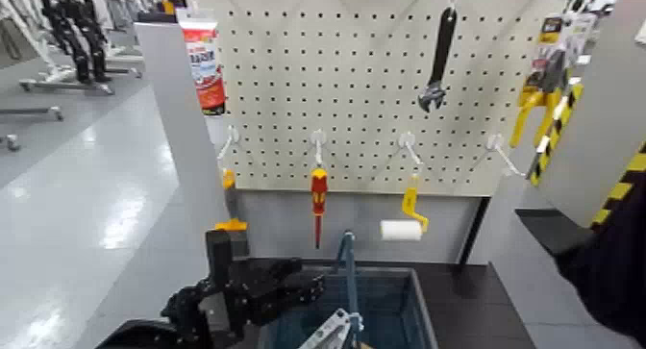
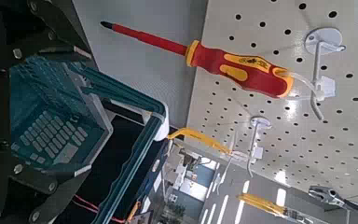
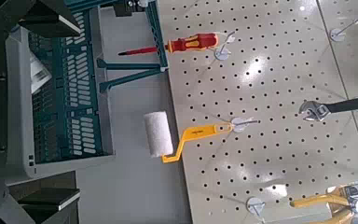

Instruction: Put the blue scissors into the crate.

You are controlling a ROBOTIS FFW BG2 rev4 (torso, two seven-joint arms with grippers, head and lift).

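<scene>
Fingers of left gripper [image 1: 306, 276] are released, spread apart, nothing between; held beside the crate [image 1: 421, 310], near its upright handle bar [image 1: 352, 276]. Right gripper [image 3: 78, 114] is idle, opened, facing the crate. White-grey card [image 1: 330, 328], presumably the blue scissors' card, is seen inside the crate; scissors themselves can't be made out clearly. Fingers should be kept wide and backed off slowly, so neither card nor handle bar is snagged.
</scene>
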